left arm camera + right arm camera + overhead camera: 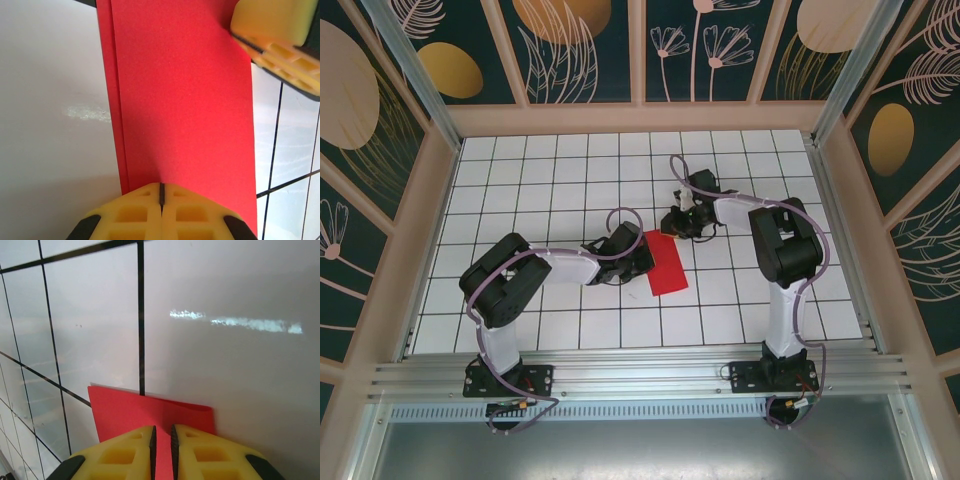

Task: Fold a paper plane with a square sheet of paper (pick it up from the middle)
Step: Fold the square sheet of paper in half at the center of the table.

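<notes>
Firstly, on the white gridded table [570, 170], the left gripper [642, 260] lay low at the left edge of the square sheet of paper [668, 265]; in its wrist view its yellow fingers [135, 215] were pressed tightly together at the near end of the red strip; whether paper lay between them could not be determined. The sheet lay flat near mid-table, folded into a long band; a doubled layer showed along one long edge. The right gripper [685, 225] sat at the sheet's far end; its fingers [210, 452] stood a narrow slit apart, with red visible through the slit; contact with the paper could not be confirmed.
</notes>
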`<state>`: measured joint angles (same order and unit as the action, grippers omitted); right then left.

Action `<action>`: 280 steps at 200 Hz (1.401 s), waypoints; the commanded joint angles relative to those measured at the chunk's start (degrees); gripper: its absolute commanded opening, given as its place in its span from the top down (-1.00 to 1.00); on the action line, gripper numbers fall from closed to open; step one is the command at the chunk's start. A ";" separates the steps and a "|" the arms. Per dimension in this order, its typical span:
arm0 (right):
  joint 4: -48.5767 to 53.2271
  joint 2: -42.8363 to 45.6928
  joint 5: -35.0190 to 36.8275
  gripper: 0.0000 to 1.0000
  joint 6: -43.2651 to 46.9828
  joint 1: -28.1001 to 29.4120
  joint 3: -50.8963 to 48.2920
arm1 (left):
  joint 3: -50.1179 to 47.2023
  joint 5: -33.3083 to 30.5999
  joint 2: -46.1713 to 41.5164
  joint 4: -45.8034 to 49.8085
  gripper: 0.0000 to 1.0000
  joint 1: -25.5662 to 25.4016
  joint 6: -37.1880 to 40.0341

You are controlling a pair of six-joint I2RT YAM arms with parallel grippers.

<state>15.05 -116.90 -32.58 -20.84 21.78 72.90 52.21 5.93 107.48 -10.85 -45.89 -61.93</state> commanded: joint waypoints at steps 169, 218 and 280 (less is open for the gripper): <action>1.08 5.41 -1.47 0.60 -0.39 -1.21 0.18 | -1.84 -1.63 3.13 8.49 0.98 -0.34 1.20; -2.47 4.99 -2.96 0.58 -1.30 -0.95 -7.24 | -1.80 -1.48 3.08 8.46 0.98 -0.32 1.26; -2.23 2.23 0.34 0.58 -1.40 -0.90 -9.01 | -2.06 -1.63 2.74 8.24 0.99 -0.34 1.37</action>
<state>12.08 -113.03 -34.83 -21.80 20.36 64.79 52.21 5.89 107.46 -10.92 -45.89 -61.73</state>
